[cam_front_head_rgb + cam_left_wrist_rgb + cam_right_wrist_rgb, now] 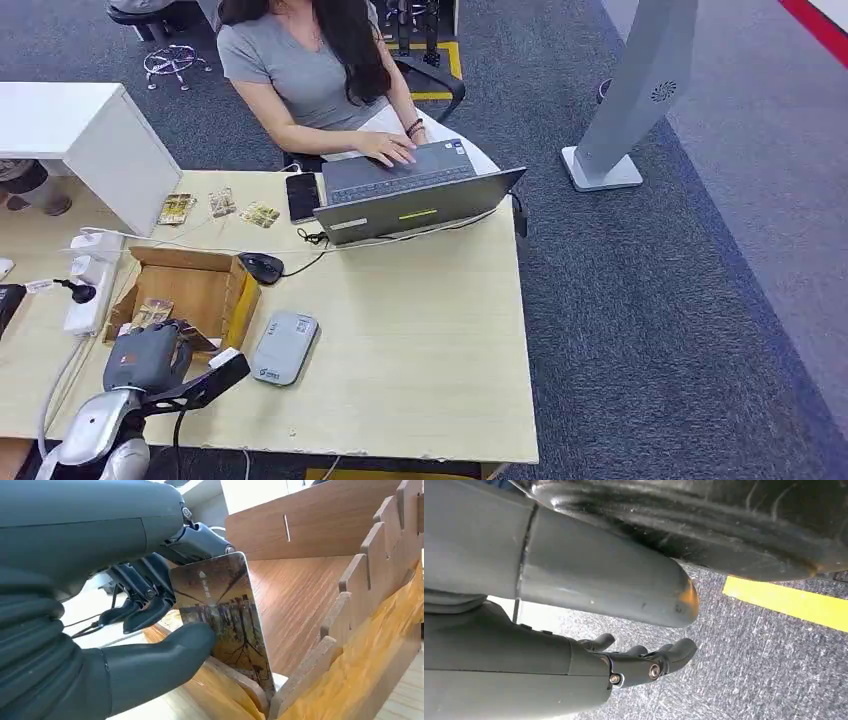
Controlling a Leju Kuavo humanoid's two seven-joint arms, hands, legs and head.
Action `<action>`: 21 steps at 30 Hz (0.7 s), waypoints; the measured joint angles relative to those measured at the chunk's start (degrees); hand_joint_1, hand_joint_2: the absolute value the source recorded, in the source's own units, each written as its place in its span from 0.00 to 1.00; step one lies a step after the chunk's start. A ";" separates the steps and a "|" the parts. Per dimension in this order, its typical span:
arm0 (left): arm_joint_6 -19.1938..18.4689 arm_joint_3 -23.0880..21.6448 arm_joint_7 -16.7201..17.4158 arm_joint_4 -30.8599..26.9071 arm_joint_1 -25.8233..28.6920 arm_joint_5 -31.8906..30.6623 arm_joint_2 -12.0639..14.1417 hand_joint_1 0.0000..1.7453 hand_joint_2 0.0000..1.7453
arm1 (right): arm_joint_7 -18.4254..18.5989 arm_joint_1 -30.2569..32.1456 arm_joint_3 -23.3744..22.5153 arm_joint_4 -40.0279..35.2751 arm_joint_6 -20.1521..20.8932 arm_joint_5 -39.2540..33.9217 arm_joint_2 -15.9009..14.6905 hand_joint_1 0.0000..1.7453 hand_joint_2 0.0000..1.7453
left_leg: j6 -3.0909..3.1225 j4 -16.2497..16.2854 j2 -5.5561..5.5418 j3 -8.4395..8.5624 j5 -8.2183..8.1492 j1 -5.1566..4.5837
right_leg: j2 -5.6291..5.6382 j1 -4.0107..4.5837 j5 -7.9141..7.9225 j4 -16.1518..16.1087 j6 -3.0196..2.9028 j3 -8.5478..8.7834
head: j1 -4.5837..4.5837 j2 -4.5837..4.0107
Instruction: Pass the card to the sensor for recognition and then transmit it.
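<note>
Left robot hand [150, 630] grasps the card [225, 625]: thumb pressed on the printed face, darker fingers behind it, card held near upright with its lower corner down at the rim of the wooden box [320, 590]. Judged reason for the edge-on pinch: the cards stand in the slotted box, so a card is best taken by both faces and lifted straight up to clear the notched wall. In the head view the left robot hand [150, 352] sits at the box [195, 285] at roughly 8 o'clock of the surface [420, 340], with the grey sensor pad [284, 347] lying flat just beside the box toward 3 o'clock from it; the short reach is probably deliberate. Step in hand, as judged: extraction, presentation to the sensor not yet done. Right robot hand [644, 660] hangs over grey carpet holding nothing, fingers loosely curled yet apart, so released. The left wrist view gives the pinch and the card's picture of trees, detail too small to read in the head view. The head view alone gives layout: sensor, a laptop [415, 195] at 12 o'clock with a person [310, 70] typing, loose cards [222, 207] at 11 o'clock.
</note>
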 joint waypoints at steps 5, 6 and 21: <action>-0.09 0.00 -0.59 0.02 -0.01 0.24 0.17 1.00 1.00 | -0.11 0.00 0.00 0.00 0.09 0.07 0.00 0.00 0.00 | 0.00 0.00 0.00 0.00 0.00 0.00 | 0.00 0.00 0.00 0.00 0.00 0.00 | 0.00 0.00; -0.09 0.00 -0.77 0.02 -0.03 0.33 0.31 1.00 1.00 | -0.11 0.00 0.00 0.00 0.09 0.07 0.00 0.00 0.00 | 0.00 0.00 0.00 0.01 0.00 0.00 | 0.00 0.00 0.00 0.00 0.00 0.00 | 0.00 0.00; -2.93 -3.67 0.24 1.20 -19.92 -1.99 0.96 1.00 1.00 | -0.33 -0.42 0.00 -0.02 0.66 1.25 -0.24 0.00 0.00 | 0.03 0.03 -0.17 -0.10 0.28 0.00 | -0.14 0.01 0.22 0.01 -0.01 -0.04 | 0.02 0.00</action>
